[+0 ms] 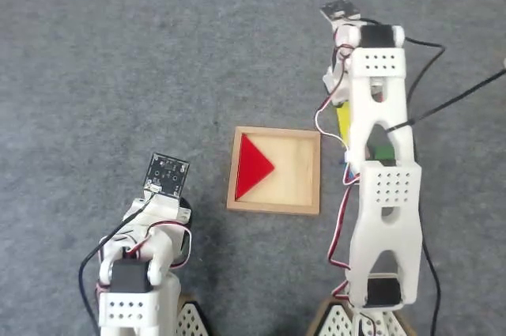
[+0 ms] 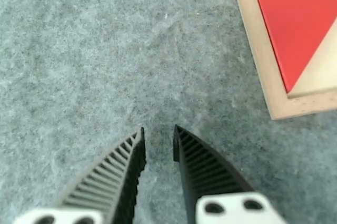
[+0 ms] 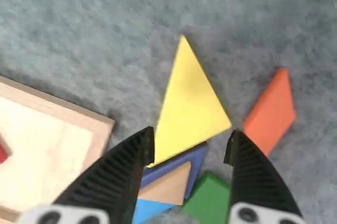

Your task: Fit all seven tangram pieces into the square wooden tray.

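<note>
The square wooden tray (image 1: 310, 170) lies mid-table with a red triangle (image 1: 251, 166) in its left half. My right gripper (image 3: 189, 145) is open just above the pile of loose pieces beside the tray's right edge, its fingers astride the wide end of the yellow triangle (image 3: 189, 103). Nothing is held. An orange parallelogram (image 3: 271, 113) lies beside the yellow piece. A dark blue piece (image 3: 181, 167), a wood-coloured triangle (image 3: 169, 186), a light blue piece (image 3: 147, 209) and a green piece (image 3: 208, 198) lie under the gripper. My left gripper (image 2: 159, 132) is open and empty over bare carpet, left of the tray corner (image 2: 276, 109).
Grey carpet covers the whole table. The right arm (image 1: 383, 186) stretches over the piece pile and hides most of it from above, leaving a strip of the yellow triangle (image 1: 344, 124) and some green (image 1: 383, 153). Cables trail off to the right.
</note>
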You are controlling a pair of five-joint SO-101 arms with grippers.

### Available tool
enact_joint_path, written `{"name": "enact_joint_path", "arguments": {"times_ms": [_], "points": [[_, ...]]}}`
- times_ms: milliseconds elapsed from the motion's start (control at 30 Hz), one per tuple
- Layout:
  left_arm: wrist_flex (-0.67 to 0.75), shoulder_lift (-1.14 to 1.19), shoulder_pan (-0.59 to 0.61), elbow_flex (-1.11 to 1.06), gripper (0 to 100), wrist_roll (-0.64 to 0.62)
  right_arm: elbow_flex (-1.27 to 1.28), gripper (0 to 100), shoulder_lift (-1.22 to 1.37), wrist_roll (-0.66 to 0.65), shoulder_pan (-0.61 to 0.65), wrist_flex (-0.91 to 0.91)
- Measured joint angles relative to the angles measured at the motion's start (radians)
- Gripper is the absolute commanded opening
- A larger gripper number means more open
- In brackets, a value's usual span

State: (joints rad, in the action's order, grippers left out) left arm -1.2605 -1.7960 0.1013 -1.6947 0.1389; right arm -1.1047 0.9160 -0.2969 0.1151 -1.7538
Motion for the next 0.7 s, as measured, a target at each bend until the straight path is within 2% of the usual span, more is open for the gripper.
{"name": "enact_joint_path", "arguments": {"times_ms": [233,700], "points": [[0.000,0.000,0.000,0.000,9,0.000,0.000,35.9,0.087,0.006,0.009,0.000],[0.000,0.000,0.000,0.000,9,0.000,-0.184,33.6,0.315,-0.002,0.015,0.000]]}}
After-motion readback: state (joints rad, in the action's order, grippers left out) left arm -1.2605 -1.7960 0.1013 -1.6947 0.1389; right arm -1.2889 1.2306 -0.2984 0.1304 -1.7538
